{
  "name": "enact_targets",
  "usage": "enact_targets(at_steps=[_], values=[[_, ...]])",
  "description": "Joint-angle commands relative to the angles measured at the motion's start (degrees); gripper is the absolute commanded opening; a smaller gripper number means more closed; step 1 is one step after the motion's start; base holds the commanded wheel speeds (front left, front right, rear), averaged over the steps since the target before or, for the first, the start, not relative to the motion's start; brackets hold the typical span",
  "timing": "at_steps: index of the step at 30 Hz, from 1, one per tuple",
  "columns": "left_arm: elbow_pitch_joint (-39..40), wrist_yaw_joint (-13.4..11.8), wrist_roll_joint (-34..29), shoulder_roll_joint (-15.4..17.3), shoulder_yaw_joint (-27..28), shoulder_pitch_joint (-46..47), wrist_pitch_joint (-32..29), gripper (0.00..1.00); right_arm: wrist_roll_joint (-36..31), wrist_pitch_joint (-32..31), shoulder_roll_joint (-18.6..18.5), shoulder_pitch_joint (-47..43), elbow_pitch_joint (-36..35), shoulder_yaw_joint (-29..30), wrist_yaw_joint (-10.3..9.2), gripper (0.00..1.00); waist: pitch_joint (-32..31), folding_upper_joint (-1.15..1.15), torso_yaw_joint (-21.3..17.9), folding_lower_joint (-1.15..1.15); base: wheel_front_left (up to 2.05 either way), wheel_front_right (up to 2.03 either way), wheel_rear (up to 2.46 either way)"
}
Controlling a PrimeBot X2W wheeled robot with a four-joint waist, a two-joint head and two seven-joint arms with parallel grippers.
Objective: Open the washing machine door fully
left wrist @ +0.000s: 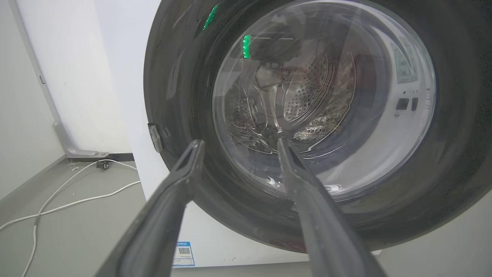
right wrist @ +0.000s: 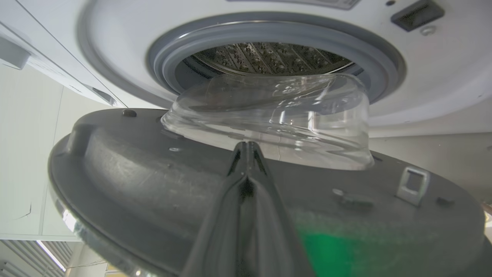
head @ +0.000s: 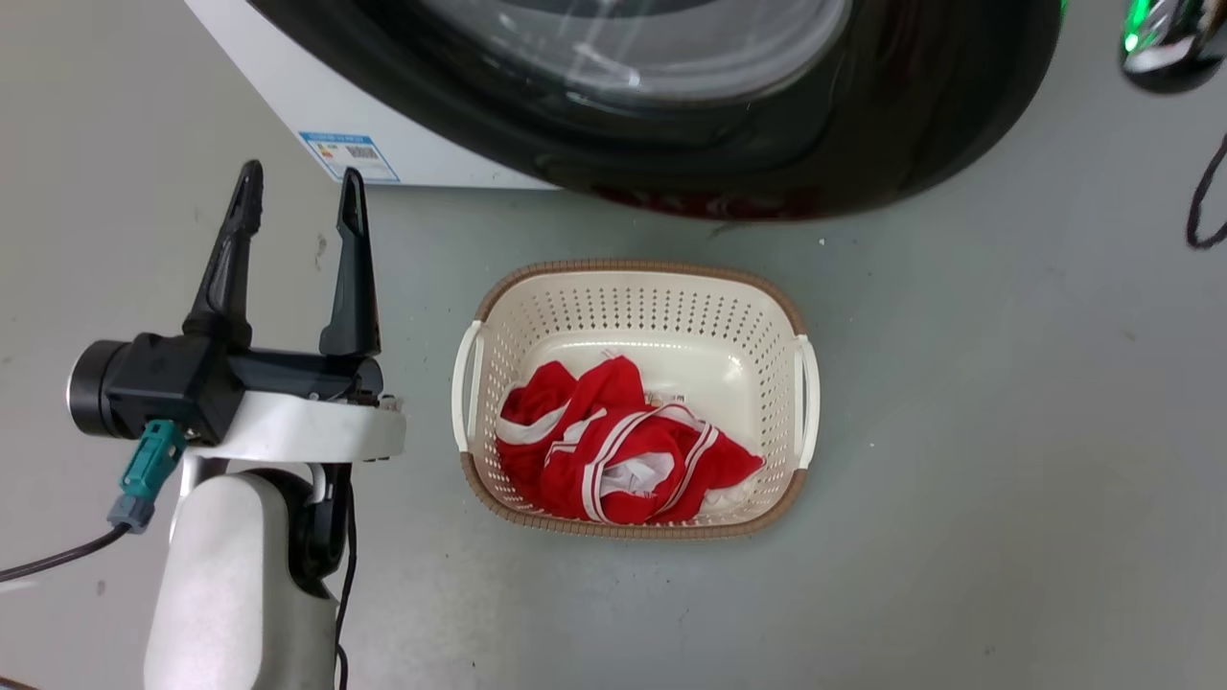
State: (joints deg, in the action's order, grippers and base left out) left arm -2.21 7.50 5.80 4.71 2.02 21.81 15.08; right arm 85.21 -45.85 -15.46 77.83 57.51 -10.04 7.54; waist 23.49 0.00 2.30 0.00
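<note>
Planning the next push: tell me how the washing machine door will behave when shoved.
The washing machine door looks rigid, so it probably swings as one piece. Its glossy rim may let the right gripper slip. The clear glass bowl could crack if struck.

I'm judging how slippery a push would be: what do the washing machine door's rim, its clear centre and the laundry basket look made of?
Rim of the washing machine door: likely glossy black plastic, carrying a reddish reflection. Its clear bowl: glass or clear plastic, with sharp highlights; I cannot tell which. The basket: matte cream plastic with punched holes and a brown woven-look rim.
</note>
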Motion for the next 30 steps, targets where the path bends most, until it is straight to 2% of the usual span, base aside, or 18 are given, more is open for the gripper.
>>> enact_targets(at_steps=[1,8,16,30], values=[[-0.15,-0.03,-0.14,-0.07,-0.06,-0.84,0.13,1.0,0.19,-0.77,1.44,-2.36,0.09,-0.68,-0.1,0.0,-1.15,0.0,-0.35,0.0,0.0,0.0,0.0],[-1.62,-0.03,-0.61,0.11,-0.26,-3.42,0.13,1.0,1.98,-4.95,2.87,-10.36,-5.05,-1.03,-0.07,0.0,-6.52,0.0,-1.01,0.0,0.0,0.0,0.0],[-2.55,-0.03,-0.67,0.97,-0.85,-7.88,0.12,1.0,4.15,-9.05,6.26,-20.73,-12.93,-2.26,-0.05,0.0,-11.95,0.0,-1.93,0.0,0.0,0.0,0.0],[-3.55,-0.02,0.37,0.4,-1.66,-11.77,0.13,1.0,5.78,-12.95,11.12,-34.82,-26.85,-7.56,-0.05,0.0,-17.26,0.0,-1.28,0.0,0.0,0.0,0.0]])
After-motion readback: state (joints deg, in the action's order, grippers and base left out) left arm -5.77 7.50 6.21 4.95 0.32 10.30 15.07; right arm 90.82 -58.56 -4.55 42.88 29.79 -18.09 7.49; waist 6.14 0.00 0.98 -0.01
